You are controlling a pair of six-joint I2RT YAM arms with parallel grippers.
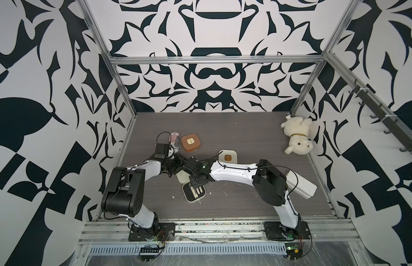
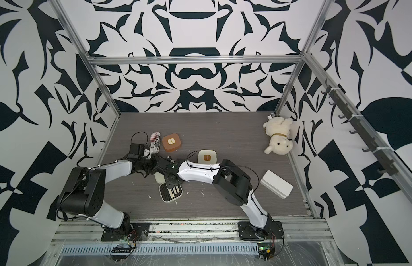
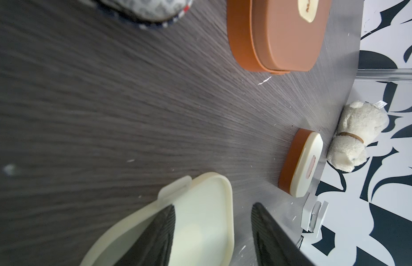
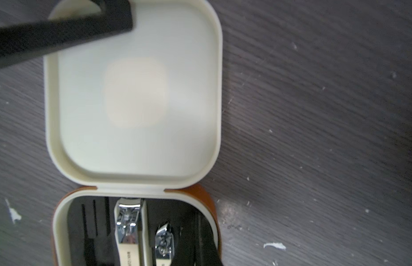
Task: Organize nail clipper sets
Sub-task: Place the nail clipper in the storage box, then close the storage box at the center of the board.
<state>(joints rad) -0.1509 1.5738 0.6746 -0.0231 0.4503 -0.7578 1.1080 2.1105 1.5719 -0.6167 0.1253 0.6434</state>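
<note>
Over the open cream case [image 4: 136,149], left fingers [image 3: 154,235] straddle its rim, parted; right fingers [image 4: 200,244] clenched beside clippers [image 4: 128,230]

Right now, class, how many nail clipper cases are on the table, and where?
3. A closed brown case beside the striped can; a closed cream case mid-table; an open cream case below the right arm. Others could hide beneath it.

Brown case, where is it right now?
In both top views the closed brown case sits at the far left of the table, right beside the crushed striped can.
</note>
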